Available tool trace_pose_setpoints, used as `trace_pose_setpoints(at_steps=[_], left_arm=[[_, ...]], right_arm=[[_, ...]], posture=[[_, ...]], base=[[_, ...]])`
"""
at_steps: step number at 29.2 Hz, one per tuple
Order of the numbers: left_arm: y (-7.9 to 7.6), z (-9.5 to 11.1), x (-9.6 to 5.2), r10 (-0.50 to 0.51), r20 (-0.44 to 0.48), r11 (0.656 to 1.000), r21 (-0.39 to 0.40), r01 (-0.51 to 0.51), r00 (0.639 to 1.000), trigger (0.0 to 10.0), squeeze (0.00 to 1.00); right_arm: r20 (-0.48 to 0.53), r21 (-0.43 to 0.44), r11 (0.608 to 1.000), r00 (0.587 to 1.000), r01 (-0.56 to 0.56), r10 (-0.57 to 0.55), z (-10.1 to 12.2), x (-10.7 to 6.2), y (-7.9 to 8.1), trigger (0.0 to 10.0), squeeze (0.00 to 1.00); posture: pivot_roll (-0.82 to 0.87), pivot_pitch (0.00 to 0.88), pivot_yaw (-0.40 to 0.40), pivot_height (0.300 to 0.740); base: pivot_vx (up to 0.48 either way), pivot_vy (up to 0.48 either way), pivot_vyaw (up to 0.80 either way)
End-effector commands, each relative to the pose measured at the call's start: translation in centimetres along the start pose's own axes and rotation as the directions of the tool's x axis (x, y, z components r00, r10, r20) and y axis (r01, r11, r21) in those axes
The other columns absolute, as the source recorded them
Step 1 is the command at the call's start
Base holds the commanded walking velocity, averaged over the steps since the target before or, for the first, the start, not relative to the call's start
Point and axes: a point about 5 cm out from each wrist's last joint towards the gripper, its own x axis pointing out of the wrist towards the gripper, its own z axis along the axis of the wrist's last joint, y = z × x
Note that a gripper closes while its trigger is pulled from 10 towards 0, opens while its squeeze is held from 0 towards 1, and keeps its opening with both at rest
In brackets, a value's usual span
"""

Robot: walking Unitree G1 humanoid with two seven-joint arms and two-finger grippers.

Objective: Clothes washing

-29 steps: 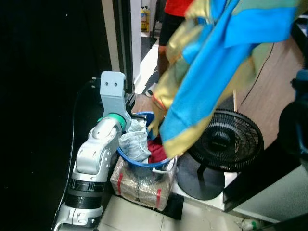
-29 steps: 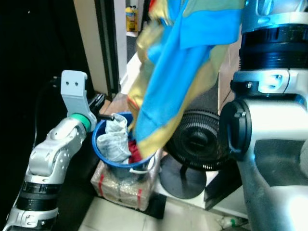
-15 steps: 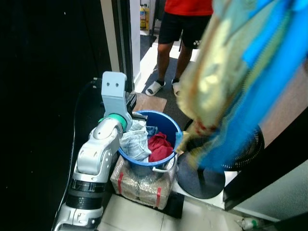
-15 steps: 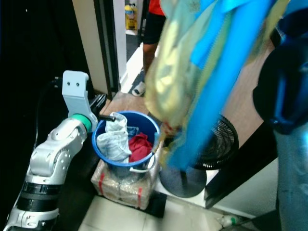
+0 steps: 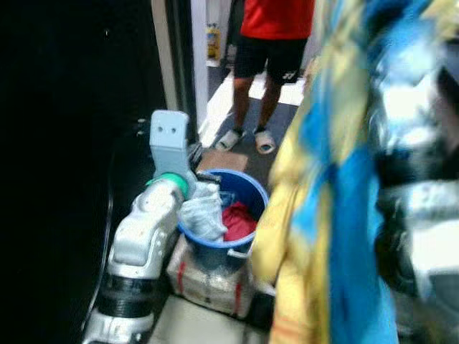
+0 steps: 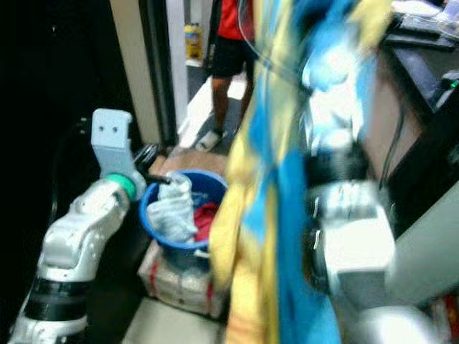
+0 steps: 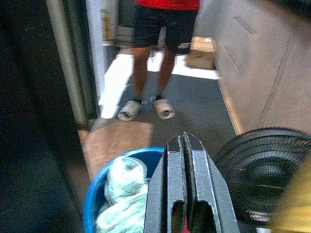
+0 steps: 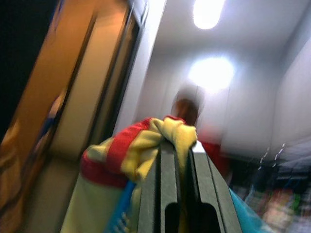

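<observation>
A blue and yellow garment (image 5: 323, 215) with a red band (image 8: 116, 145) hangs in front of me, blurred, from my right gripper (image 8: 176, 145), which is shut on a bunch of its cloth and held high. The right arm (image 6: 351, 244) stands close behind the cloth. A blue bucket (image 5: 247, 193) rests on a wrapped bundle on the floor, holding a pale grey garment (image 5: 202, 215) and a red one (image 5: 237, 218). My left gripper (image 7: 183, 141) is shut with nothing in it, hovering at the bucket's (image 7: 97, 194) left rim beside the grey garment (image 7: 121, 189).
A person in a red shirt, black shorts and slippers (image 5: 267, 50) stands in the passage beyond the bucket. A black floor fan (image 7: 267, 170) sits right of the bucket. A dark wall and door frame (image 5: 161, 64) close off the left. A wrapped bundle (image 5: 208, 279) lies under the bucket.
The right arm has swung the hanging garment further right and closer to the camera, uncovering the bucket, and the view has shifted. The left arm has stayed at the bucket's rim.
</observation>
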Motion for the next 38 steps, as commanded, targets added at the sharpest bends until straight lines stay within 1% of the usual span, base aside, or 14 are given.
trace_pose_setpoints(at_steps=[1,2,3,5,6,9,13,14,15,16,20,23,28,38], left_arm=[[0.2,-0.5,-0.1,0.005,-0.026,1.000,0.003,-0.005,1.000,10.0,0.00],[0.1,-0.5,-0.1,0.002,-0.027,1.000,0.004,-0.002,1.000,10.0,0.00],[0.1,-0.5,-0.1,0.002,-0.027,1.000,0.004,-0.002,1.000,10.0,0.00],[-0.1,-0.6,0.0,-0.007,-0.029,1.000,0.002,0.007,1.000,10.0,0.00],[-0.2,-0.7,0.0,-0.012,-0.029,1.000,0.001,0.012,1.000,10.0,0.00],[-0.3,-0.7,0.0,-0.015,-0.030,1.000,0.000,0.015,0.999,10.0,0.00],[-0.4,-0.6,0.1,-0.020,-0.027,1.000,0.000,0.020,0.999,10.0,0.00],[-0.4,-0.6,0.1,-0.020,-0.027,1.000,0.000,0.020,0.999,10.0,0.00],[-0.4,-0.6,0.0,-0.017,-0.026,1.000,0.001,0.017,1.000,10.0,0.00],[-0.4,-0.6,0.0,-0.017,-0.026,1.000,0.001,0.017,1.000,10.0,0.00],[0.0,-0.5,-0.3,-0.002,-0.024,1.000,0.002,0.003,1.000,10.0,0.00],[0.1,-0.5,-0.3,0.001,-0.023,1.000,0.002,-0.001,1.000,10.0,0.00],[-0.1,-0.2,-0.1,-0.001,-0.014,1.000,0.001,0.001,1.000,10.0,0.00],[-0.1,-0.1,-0.1,-0.005,-0.009,1.000,0.001,0.005,1.000,10.0,0.00]], right_arm=[[0.113,0.026,1.000,0.993,0.014,-0.017,2.9,0.7,-0.2,10.0,0.00],[0.070,0.026,0.999,0.997,0.029,-0.031,1.8,-1.1,-0.3,10.0,0.00],[0.070,0.026,0.999,0.997,0.029,-0.031,1.8,-1.1,-0.3,10.0,0.00],[0.026,-0.026,0.998,0.998,0.059,-0.059,0.4,-3.3,-1.0,10.0,0.00],[0.008,-0.035,0.997,0.998,0.067,-0.066,0.0,-3.9,-1.2,10.0,0.00],[-0.003,-0.039,0.997,0.998,0.070,-0.070,-0.3,-4.2,-1.3,10.0,0.00],[-0.043,-0.065,0.997,0.998,0.042,-0.045,-0.9,-5.4,-0.8,10.0,0.00],[-0.043,-0.065,0.997,0.998,0.042,-0.045,-0.9,-5.4,-0.8,10.0,0.00],[-0.063,-0.060,0.998,0.997,0.035,-0.039,-0.8,-6.0,-0.6,10.0,0.00],[-0.063,-0.060,0.998,0.997,0.035,-0.039,-0.8,-6.0,-0.6,10.0,0.00],[-0.096,-0.026,0.999,0.994,0.041,-0.043,-0.2,-7.2,-0.1,10.0,0.00],[-0.094,-0.019,0.999,0.994,0.049,-0.050,0.0,-7.3,-0.1,10.0,0.00],[-0.062,-0.013,0.997,0.995,0.076,-0.076,0.8,-6.8,-0.6,10.0,0.00],[-0.053,0.003,0.995,0.994,0.101,-0.100,1.5,-6.3,-0.8,10.0,0.00]], posture=[[0.09,0.000,0.028,0.740],[0.08,0.000,0.028,0.740],[0.08,0.000,0.028,0.740],[0.06,0.000,0.031,0.740],[0.06,0.000,0.031,0.740],[0.06,0.000,0.031,0.740],[0.07,0.000,0.028,0.740],[0.07,0.000,0.028,0.740],[0.07,0.000,0.022,0.740],[0.07,0.000,0.022,0.740],[0.08,0.000,0.017,0.740],[0.08,0.000,0.017,0.740],[0.08,0.000,0.017,0.740],[0.08,0.000,0.020,0.740]], base=[[0.000,0.000,0.00],[0.000,0.000,0.00],[0.000,0.000,0.00],[0.000,0.000,0.00],[0.000,0.000,0.00],[0.000,0.000,0.00],[0.000,0.000,0.00],[0.000,0.000,0.00],[0.000,0.000,0.00],[0.000,0.000,0.00],[0.000,0.000,0.00],[0.000,0.000,-0.16],[0.000,0.000,-0.80],[0.000,0.000,-0.80]])
